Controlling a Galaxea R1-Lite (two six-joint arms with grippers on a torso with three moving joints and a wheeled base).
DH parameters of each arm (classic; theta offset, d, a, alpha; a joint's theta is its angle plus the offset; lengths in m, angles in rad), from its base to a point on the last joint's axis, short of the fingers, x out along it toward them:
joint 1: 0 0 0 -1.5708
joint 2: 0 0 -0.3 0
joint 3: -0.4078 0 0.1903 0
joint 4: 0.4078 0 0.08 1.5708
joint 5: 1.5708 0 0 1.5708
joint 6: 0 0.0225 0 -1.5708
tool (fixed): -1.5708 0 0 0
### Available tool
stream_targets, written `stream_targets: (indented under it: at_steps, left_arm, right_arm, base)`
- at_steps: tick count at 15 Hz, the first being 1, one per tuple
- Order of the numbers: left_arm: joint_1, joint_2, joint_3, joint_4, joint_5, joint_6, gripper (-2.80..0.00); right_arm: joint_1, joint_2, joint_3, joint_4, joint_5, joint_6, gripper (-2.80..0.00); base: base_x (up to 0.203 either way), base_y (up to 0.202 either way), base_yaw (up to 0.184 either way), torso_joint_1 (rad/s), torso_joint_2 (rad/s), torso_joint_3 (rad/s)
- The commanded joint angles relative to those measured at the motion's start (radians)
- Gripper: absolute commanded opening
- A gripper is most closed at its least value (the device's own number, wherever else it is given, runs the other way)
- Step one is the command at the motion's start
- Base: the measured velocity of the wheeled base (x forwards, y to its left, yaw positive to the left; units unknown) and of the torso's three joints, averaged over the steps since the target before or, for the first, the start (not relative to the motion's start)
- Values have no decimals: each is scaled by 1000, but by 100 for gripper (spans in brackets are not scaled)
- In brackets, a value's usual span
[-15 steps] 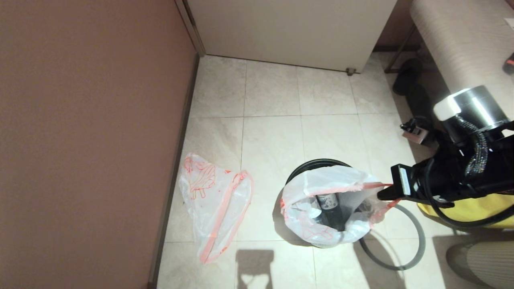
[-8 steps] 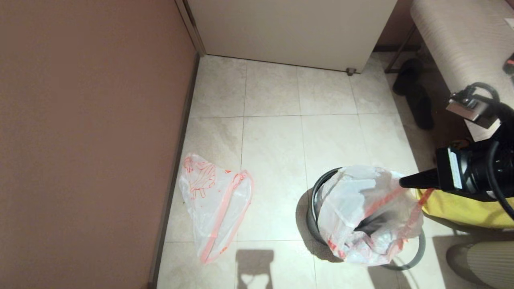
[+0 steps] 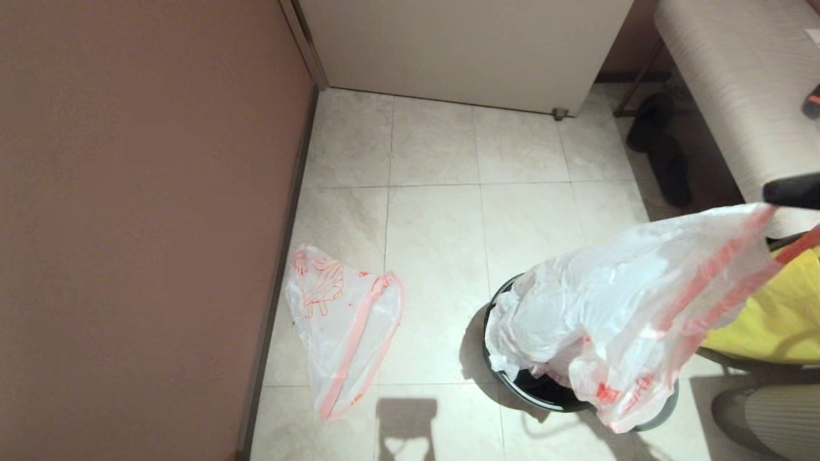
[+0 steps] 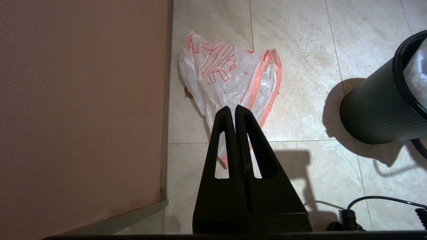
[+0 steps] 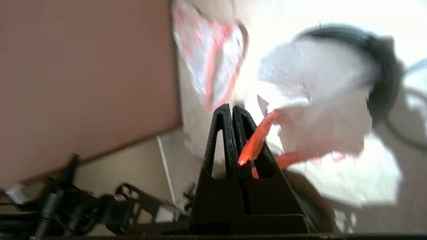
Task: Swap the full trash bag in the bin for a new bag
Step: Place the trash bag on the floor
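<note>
The full trash bag (image 3: 615, 307) is stretched up and to the right, half out of the black bin (image 3: 544, 389), which stands upright. My right gripper (image 3: 772, 191) at the right edge is shut on the bag's pink-red drawstring (image 5: 258, 136); the right wrist view shows the strip caught between its jaws (image 5: 232, 106), above the bag (image 5: 320, 100) and the bin (image 5: 383, 76). The grey hoop (image 3: 655, 419) lies on the floor behind the bag. The new bag (image 3: 343, 320) lies flat by the wall. My left gripper (image 4: 232, 108) hangs shut and empty above the new bag (image 4: 230, 73).
A brown wall (image 3: 141, 224) bounds the left side, with a pale door (image 3: 461, 45) at the back. A yellow fabric bag (image 3: 769, 320) sits just right of the bin. A bench (image 3: 724, 77) and dark shoes (image 3: 660, 147) stand at the back right. A cable (image 4: 383, 198) runs over the tiles.
My right gripper has risen and moved right with the drawstring, drawing the full bag up out of the bin. The bin has slid right. The new bag has not moved.
</note>
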Motion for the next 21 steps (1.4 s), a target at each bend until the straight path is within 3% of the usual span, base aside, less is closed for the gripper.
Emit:
stream_targets:
  at_steps: [1,4,6,10,15,21]
  left_arm:
    - [0,0,0,0,1,0,-280]
    - [0,0,0,0,1,0,-280]
    - [0,0,0,0,1,0,-280]
    - [0,0,0,0,1,0,-280]
    - [0,0,0,0,1,0,-280]
    - [0,0,0,0,1,0,-280]
  right_arm:
    - [-2,-43,-88,7,-3,2,-280]
    - [-31,-33,-298,37,-65,-9,-280]
    - [-85,0,-384,38,-137,-72,-280]
    - [-156,37,-508,8,-148,-111,-280]
    - [-228,43,-519,-118,-148,-219,-280]
    - [-316,202,-469,-152,-140,-221,-280]
  base:
    - [0,0,0,0,0,0]
    - [0,0,0,0,0,0]
    - [0,0,0,0,0,0]
    - [0,0,0,0,0,0]
    - [0,0,0,0,0,0]
    - [0,0,0,0,0,0]
